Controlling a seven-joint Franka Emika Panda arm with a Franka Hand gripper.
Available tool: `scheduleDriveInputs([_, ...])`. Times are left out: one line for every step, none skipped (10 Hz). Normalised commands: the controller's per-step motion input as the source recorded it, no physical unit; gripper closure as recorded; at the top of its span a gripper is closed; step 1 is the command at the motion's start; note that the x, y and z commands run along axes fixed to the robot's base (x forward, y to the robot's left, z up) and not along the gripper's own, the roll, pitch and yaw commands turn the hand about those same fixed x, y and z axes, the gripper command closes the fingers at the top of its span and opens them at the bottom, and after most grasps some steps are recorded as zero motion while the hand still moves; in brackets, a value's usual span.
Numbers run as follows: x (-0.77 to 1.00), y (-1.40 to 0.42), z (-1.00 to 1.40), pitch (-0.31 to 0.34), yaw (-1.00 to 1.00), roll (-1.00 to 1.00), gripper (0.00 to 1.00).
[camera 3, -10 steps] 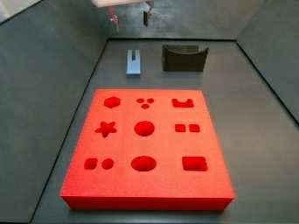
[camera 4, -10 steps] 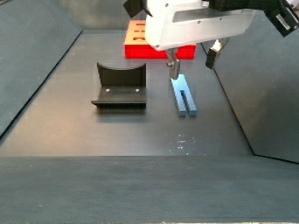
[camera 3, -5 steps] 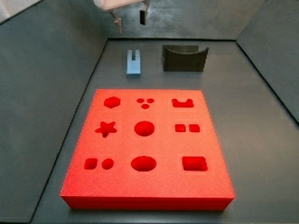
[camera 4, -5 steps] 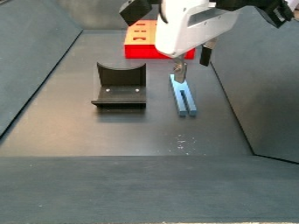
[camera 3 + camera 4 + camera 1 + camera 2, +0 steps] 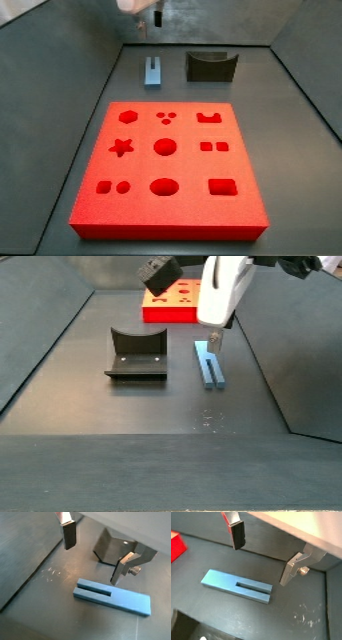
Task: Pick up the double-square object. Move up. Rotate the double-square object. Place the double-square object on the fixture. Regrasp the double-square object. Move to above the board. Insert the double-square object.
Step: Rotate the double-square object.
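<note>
Above the double-square object [image 5: 238, 586] your hand [image 5: 262, 556] has turned since a second ago, wide open and empty; the bar lies flat on the floor beside the fixture [image 5: 136, 352], ungrasped.

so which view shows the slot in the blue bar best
A wrist view: the double-square object lies whole beneath the open end effector, slot plain. Both side views show it small on the floor.

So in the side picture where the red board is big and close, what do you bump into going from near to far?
The board, then the blue peg and the fixture about level, with the open gripper hovering above the peg.
</note>
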Motion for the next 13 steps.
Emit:
scheduleDriveInputs([0.03,0.00,-0.04,-0.003,1.00,0.00,0.00])
scheduleDriveInputs([0.03,0.00,-0.04,-0.003,1.00,0.00,0.00])
scheduleDriveInputs([0.03,0.00,-0.04,-0.003,1.00,0.00,0.00])
scheduleDriveInputs([0.04,0.00,-0.04,-0.003,1.00,0.00,0.00])
scheduleDriveInputs([0.04,0.00,-0.04,-0.004,1.00,0.00,0.00])
scheduleDriveInputs([0.04,0.00,-0.04,-0.004,1.00,0.00,0.00])
scheduleDriveInputs([0.04,0.00,-0.04,-0.004,1.00,0.00,0.00])
scheduleDriveInputs([0.04,0.00,-0.04,-0.004,1.00,0.00,0.00])
scheduleDriveInputs([0.04,0.00,-0.04,-0.004,1.00,0.00,0.00])
scheduleDriveInputs([0.04,0.00,-0.04,-0.005,1.00,0.00,0.00])
scheduleDriveInputs([0.04,0.00,-0.04,-0.005,1.00,0.00,0.00])
scheduleDriveInputs([0.04,0.00,-0.04,-0.005,1.00,0.00,0.00])
scheduleDriveInputs([0.04,0.00,-0.04,-0.005,1.00,0.00,0.00])
